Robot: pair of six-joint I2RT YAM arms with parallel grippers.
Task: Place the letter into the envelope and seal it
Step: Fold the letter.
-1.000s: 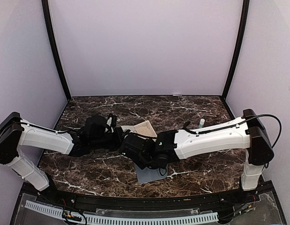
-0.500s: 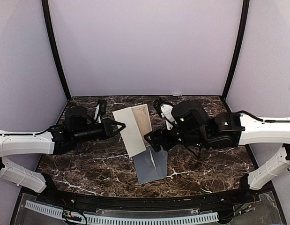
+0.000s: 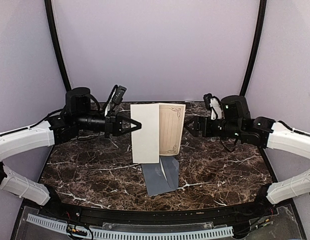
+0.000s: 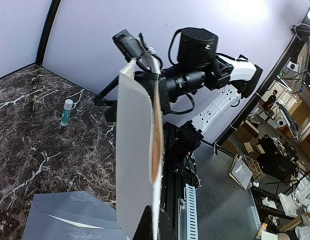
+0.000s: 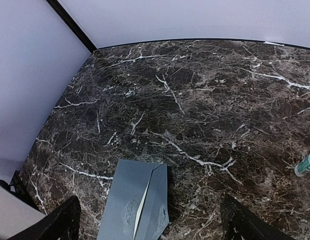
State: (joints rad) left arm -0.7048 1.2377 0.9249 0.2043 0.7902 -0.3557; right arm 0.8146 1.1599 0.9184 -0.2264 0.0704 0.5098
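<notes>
The cream letter [image 3: 157,132] hangs upright in the air above the table, half unfolded, with a decorated border on its right panel. My left gripper [image 3: 134,126] is shut on its left edge; in the left wrist view the letter [image 4: 137,150] rises edge-on from the pinching fingertips [image 4: 144,225]. My right gripper [image 3: 188,125] is open just right of the letter's right edge, holding nothing. The grey envelope [image 3: 161,177] lies flat on the marble below the letter, its flap partly lifted. It also shows as the envelope [image 5: 137,202] between my right gripper's [image 5: 149,215] spread fingers and as the envelope [image 4: 59,220].
A glue stick [image 5: 306,165] lies on the dark marble table [image 3: 220,170] at the right; the left wrist view shows the glue stick [image 4: 67,111] beyond the letter. Pale walls close in the back and both sides.
Both arms have risen higher above the table. The left gripper lifted the letter upright and it opened out. The right gripper opened, let go and moved off to the right.
</notes>
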